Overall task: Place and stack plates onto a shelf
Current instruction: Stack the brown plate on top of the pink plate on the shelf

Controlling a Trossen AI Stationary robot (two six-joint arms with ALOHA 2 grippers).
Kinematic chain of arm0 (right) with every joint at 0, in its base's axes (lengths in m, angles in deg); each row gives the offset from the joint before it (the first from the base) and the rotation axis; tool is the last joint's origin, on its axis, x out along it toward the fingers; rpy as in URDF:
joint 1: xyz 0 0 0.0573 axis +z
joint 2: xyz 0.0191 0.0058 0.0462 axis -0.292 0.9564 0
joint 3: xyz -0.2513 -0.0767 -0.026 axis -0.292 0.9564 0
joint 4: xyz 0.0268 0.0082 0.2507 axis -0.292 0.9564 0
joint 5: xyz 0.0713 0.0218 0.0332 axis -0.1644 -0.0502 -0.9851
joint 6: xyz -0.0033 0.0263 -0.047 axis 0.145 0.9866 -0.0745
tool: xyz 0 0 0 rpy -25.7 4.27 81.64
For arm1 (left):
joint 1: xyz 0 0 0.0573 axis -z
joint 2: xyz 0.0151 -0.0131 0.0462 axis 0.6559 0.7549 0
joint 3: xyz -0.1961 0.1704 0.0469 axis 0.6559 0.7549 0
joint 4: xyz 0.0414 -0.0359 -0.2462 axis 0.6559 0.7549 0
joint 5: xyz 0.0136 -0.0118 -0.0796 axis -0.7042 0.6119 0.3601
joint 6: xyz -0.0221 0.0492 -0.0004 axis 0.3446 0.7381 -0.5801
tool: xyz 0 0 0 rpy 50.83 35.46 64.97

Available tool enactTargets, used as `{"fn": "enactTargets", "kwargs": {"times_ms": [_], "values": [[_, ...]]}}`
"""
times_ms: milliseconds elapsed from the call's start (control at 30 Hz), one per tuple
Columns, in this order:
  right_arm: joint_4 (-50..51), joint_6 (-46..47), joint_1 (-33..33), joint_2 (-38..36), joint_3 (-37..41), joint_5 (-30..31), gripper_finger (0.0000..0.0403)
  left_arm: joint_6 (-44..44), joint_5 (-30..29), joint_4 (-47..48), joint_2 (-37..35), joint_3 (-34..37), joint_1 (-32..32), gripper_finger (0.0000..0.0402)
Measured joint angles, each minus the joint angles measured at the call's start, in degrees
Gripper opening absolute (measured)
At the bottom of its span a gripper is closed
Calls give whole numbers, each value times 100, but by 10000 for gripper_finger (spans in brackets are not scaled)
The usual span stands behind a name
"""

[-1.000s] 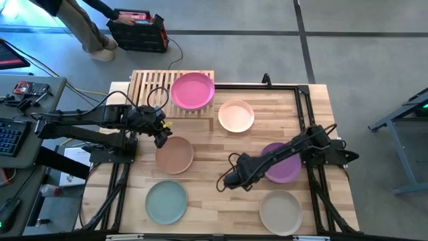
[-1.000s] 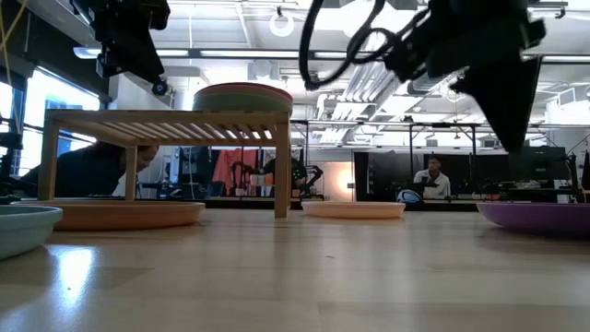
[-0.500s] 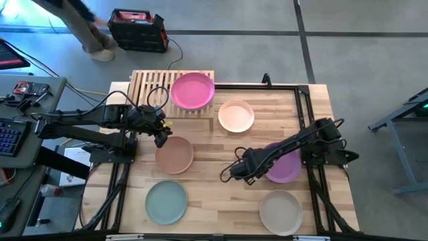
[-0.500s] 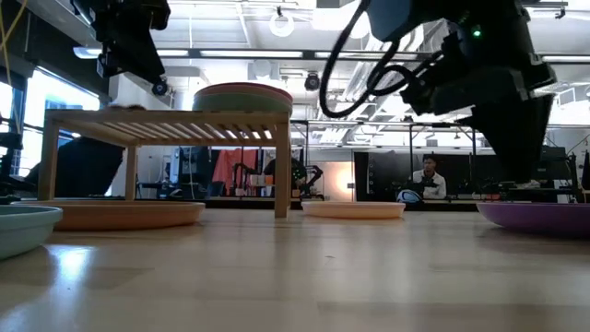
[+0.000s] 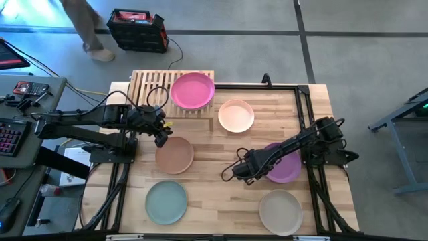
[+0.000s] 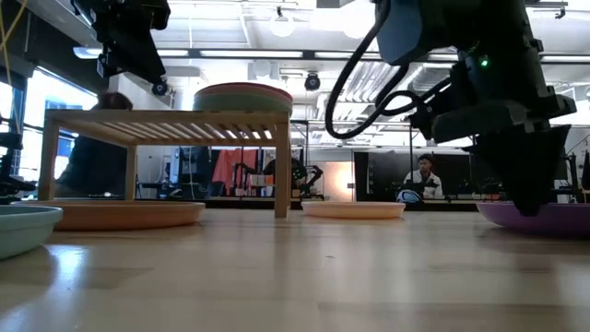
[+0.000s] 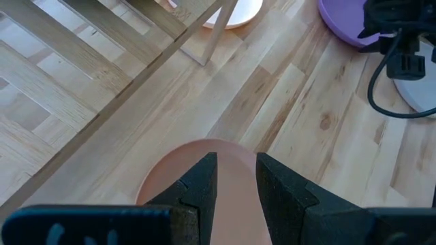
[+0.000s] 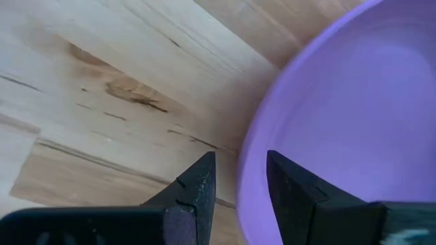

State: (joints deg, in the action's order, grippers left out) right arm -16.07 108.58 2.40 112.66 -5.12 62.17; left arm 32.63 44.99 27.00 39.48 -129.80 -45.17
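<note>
The slatted wood shelf (image 5: pixel 160 90) stands at the table's far left and carries a small plate stack topped by the magenta plate (image 5: pixel 192 90); the stack (image 6: pixel 242 97) also shows in the low view. Flat on the table lie the peach plate (image 5: pixel 236 115), brown plate (image 5: pixel 174 154), purple plate (image 5: pixel 286 167), a pale green plate (image 5: pixel 166 202) and the beige plate (image 5: pixel 281 212). My right gripper (image 8: pixel 240 182) is open at the purple plate's left rim. My left gripper (image 7: pixel 236 178) is open and hovers high over the brown plate (image 7: pixel 228 153), touching nothing. My right gripper comes from above, pointing down, with one finger (image 8: pixel 197 187) outside and the other (image 8: pixel 296 194) inside the purple plate's left rim (image 8: pixel 248 153). I cannot tell whether the fingers touch the rim. The plate lies flat on the table.
A black frame rail (image 5: pixel 304 107) runs along the table's far and right sides. Bare tabletop (image 5: pixel 214 194) lies between the green and beige plates. The shelf's left half (image 5: pixel 148 86) carries nothing. A person's legs (image 5: pixel 90 33) and a black box (image 5: pixel 137 30) are beyond the far edge.
My right gripper has moved toward the table's right and far side, onto the purple plate's left rim, and has come down close to it. The plates have stayed in place. A person beyond the far edge has walked on.
</note>
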Motion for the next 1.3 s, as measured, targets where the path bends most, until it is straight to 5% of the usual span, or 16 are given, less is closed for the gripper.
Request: {"fn": "enactTargets", "kwargs": {"times_ms": [467, 767, 1300], "values": [[-418, 259, 0, 2, 462, -106, 102, 149, -14, 0, 0, 0, 0, 90], [-439, 266, 0, 2, 405, -276, 9, 151, -12, -5, 0, 0, 0, 90], [1302, 139, -108, 2, -1539, 645, 0, 151, -12, -2, 0, 0, 0, 90]]}}
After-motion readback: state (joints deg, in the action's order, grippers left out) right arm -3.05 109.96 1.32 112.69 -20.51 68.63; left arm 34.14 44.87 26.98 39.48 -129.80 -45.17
